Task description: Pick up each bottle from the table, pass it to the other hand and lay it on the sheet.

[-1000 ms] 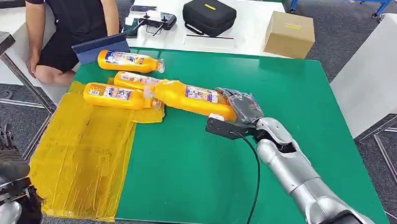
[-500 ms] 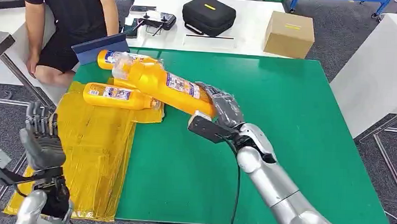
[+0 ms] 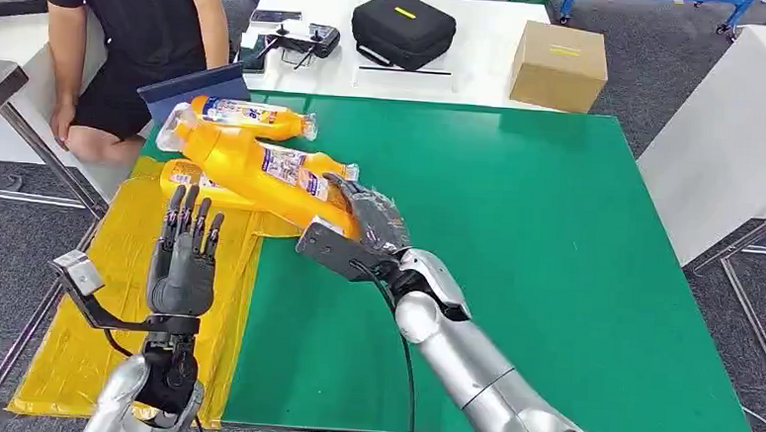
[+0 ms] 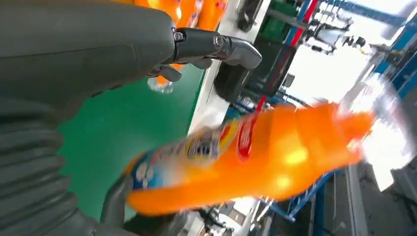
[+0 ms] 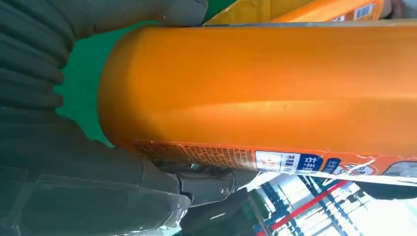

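Observation:
My right hand [image 3: 364,220] grips the base end of an orange bottle [image 3: 253,165] and holds it tilted above the table, cap pointing up and to the left. In the right wrist view that bottle [image 5: 275,93] lies across my right hand [image 5: 74,162]. My left hand [image 3: 184,255] is raised over the yellow sheet [image 3: 147,303], fingers apart and holding nothing, just below the held bottle. In the left wrist view, the bottle [image 4: 255,157] hangs blurred beyond my left hand [image 4: 88,54]. Another bottle [image 3: 251,117] lies on the green mat [image 3: 516,253]; two more [image 3: 188,178] [image 3: 308,160] lie partly hidden behind the held one.
A person [image 3: 132,25] sits at the far left corner beside a blue flat tool [image 3: 193,87]. On the white table behind stand a black case [image 3: 404,24], a cardboard box [image 3: 560,65] and a controller [image 3: 299,41]. The mat's right half is bare.
My right hand has carried the bottle leftward and tilted its cap end up. My left hand has moved from the lower left corner toward the bottle, fingers spread.

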